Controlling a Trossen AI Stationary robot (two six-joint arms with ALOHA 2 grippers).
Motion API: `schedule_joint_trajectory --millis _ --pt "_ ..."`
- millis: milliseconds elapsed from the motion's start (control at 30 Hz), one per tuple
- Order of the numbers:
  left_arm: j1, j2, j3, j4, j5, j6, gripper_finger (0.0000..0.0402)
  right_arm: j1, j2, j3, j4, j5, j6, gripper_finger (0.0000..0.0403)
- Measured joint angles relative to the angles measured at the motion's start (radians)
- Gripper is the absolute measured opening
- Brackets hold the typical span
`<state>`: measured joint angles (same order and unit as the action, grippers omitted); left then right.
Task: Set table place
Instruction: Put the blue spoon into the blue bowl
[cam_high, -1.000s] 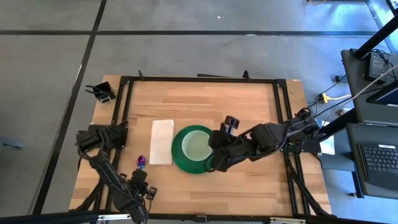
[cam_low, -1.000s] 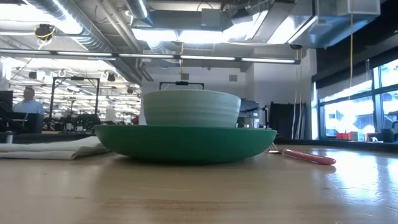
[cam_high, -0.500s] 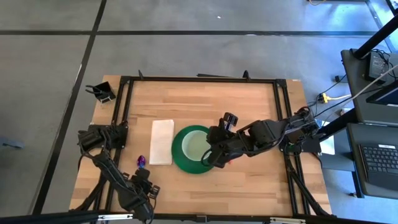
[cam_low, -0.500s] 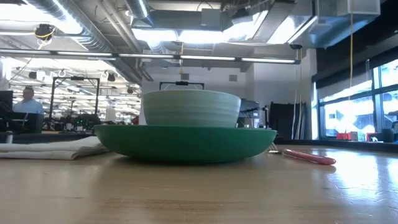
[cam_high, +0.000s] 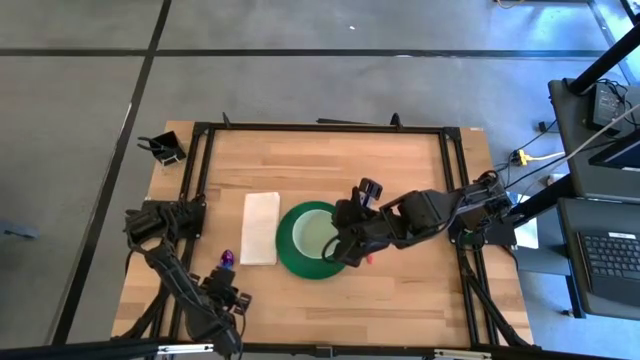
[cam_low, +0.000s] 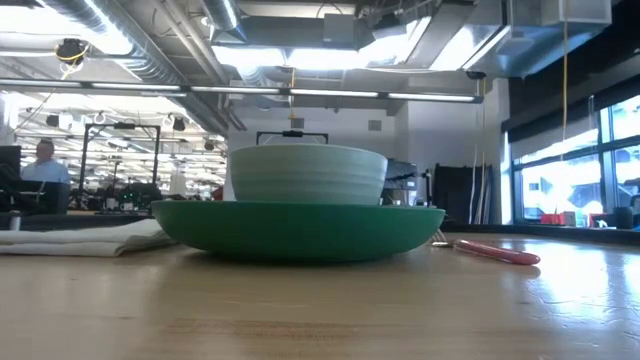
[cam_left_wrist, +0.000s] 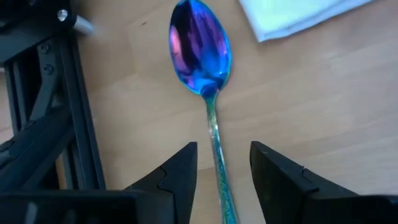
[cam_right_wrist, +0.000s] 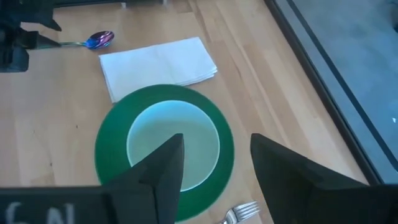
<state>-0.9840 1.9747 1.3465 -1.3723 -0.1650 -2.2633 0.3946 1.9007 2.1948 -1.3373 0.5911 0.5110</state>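
A green plate (cam_high: 287, 243) lies mid-table with a pale ribbed bowl (cam_low: 307, 175) standing in it. A folded white napkin (cam_high: 260, 228) lies flat to the plate's left. An iridescent blue-purple spoon (cam_left_wrist: 200, 46) lies on the wood near the napkin's near corner. My left gripper (cam_left_wrist: 219, 177) is open and low, with the spoon's handle (cam_left_wrist: 216, 149) running between its fingers, untouched. My right gripper (cam_right_wrist: 214, 171) hangs open above the plate's right part. A pink-handled fork (cam_low: 495, 251) lies right of the plate, its tines (cam_right_wrist: 239, 211) showing in the right wrist view.
The table (cam_high: 400, 160) is light wood inside a black rail frame (cam_high: 200, 180), and the left rail runs close beside my left gripper. A small black holder (cam_high: 165, 148) stands at the far left corner. Bare wood lies far of and near to the plate. A person sits far off in the room.
My right gripper has drawn a little toward the table's far side over the plate, uncovering a bit of the fork's pink handle beside the plate. Plate, bowl, napkin and spoon have stayed where they were.
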Motion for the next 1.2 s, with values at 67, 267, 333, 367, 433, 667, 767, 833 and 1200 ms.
schedule_joint_trajectory --millis 67,267,333,367,433,667,767,833,1200 --pt "-0.003 0.000 -0.004 0.002 0.000 -0.009 0.0139 0.000 0.000 0.000 0.000 0.000 0.000 0.0187" --pt "-0.010 0.000 -0.051 0.068 -0.001 -0.011 0.0135 0.000 0.000 0.000 0.000 -0.001 0.000 0.0187" --pt "-0.016 0.000 -0.078 0.121 0.006 -0.012 0.0135 0.000 0.000 0.000 0.000 -0.001 0.000 0.0187" --pt "-0.019 0.000 -0.091 0.145 0.012 -0.012 0.0135 0.000 0.000 0.000 0.000 -0.001 0.001 0.0187" --pt "-0.020 0.000 -0.113 0.169 0.021 -0.014 0.0135 0.000 0.000 0.000 0.000 -0.001 0.002 0.0187" --pt "-0.021 -0.008 -0.167 0.222 0.017 -0.024 0.0135 0.000 0.000 0.000 0.001 -0.001 0.006 0.0187" --pt "-0.022 -0.009 -0.181 0.238 0.005 -0.027 0.0135 0.000 0.000 0.000 0.002 -0.001 0.008 0.0187" --pt "-0.022 -0.009 -0.187 0.240 -0.004 -0.030 0.0135 0.000 0.000 0.000 0.003 -0.001 0.008 0.0187" --pt "-0.038 -0.008 -0.214 0.248 -0.057 -0.038 0.0135 0.000 0.000 0.000 0.003 0.000 0.008 0.0187"
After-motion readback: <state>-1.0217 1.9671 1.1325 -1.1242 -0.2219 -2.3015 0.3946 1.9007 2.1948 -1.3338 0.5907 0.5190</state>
